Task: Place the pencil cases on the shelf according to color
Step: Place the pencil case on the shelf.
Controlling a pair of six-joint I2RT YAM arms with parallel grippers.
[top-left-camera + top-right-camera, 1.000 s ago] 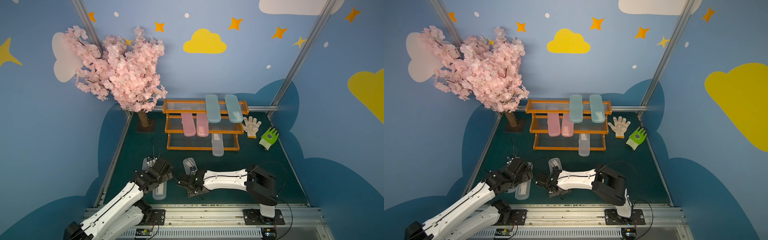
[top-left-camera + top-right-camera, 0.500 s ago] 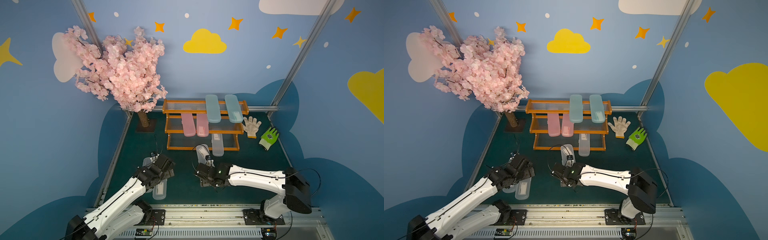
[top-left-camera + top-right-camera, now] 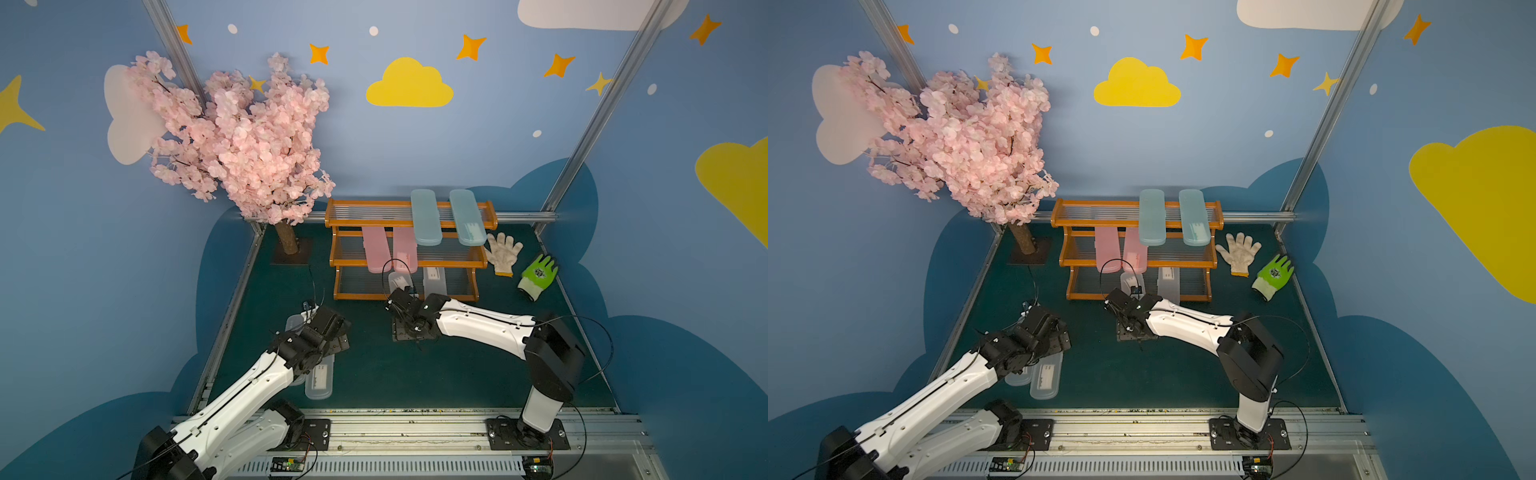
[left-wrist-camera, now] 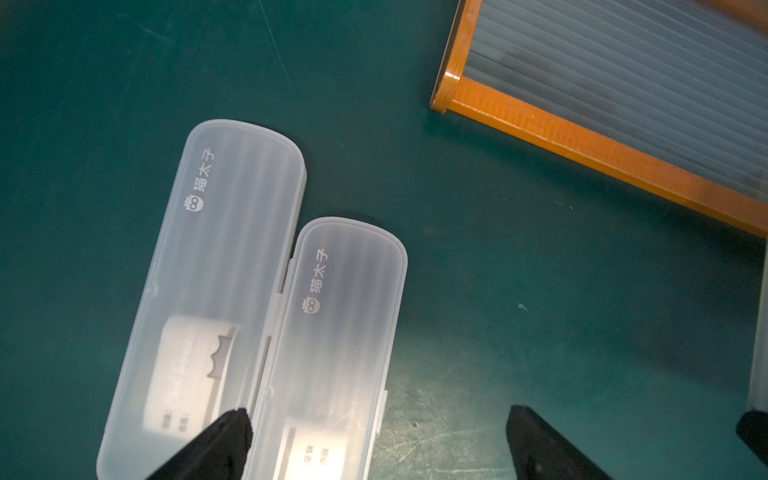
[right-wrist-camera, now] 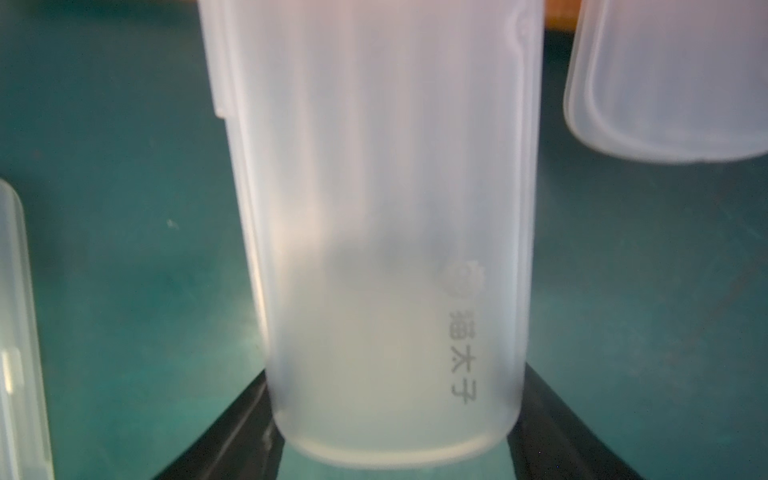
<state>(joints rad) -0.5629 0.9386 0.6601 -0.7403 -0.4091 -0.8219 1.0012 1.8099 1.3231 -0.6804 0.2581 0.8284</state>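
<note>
Right tool point(image 5: 392, 419): jaws partly apart, clamped across the near end of a long clear-whitish translucent plastic pencil case point(image 5: 374, 208). It gripped the narrow width, so the length led toward 12 o'clock, probably to slide endwise onto a tier.

The case's far end lay over the bottom tier of the orange-framed three-tier shelf point(image 3: 353, 224), at 9 o'clock of a clear case already lying there point(image 3: 434, 280). Contact with the tier could not be told.

Colour rows: two pink plastic cases point(image 3: 376, 253) on the middle tier, two pale blue cases point(image 3: 426, 218) on top.

Left tool point(image 4: 378, 436): at 8 o'clock on the dark green counter point(image 3: 374, 374), jaws fully apart and empty. It hovered above two more clear-whitish cases point(image 4: 216, 270) lying side by side and touching, likely the next pick.
</note>
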